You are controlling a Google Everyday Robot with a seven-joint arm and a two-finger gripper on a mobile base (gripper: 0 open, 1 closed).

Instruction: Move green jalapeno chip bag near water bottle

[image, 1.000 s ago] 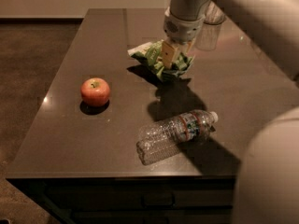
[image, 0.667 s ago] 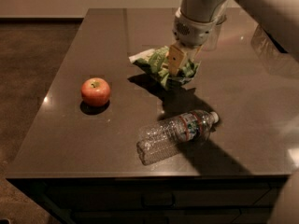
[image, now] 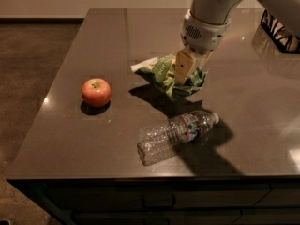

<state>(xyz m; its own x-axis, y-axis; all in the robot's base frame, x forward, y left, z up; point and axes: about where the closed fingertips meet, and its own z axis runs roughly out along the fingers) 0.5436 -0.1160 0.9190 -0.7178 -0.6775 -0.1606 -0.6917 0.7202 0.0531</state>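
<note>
Release step: my gripper (image: 190, 73) lets go of green jalapeno chip bag (image: 158, 69), raised just beyond water bottle (image: 180, 130).
Next, likely: open fully, back away.

Plastic claw (image: 186, 75) releasing glossy green jalapeno chip bag (image: 161, 70) above polished table (image: 93, 41)

Green chip bag (image: 158, 70) being let go, nr water bottle (image: 178, 131)

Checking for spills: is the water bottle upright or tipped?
Tipped: water bottle lies on its side. Claw releases the chip bag behind it.
</note>
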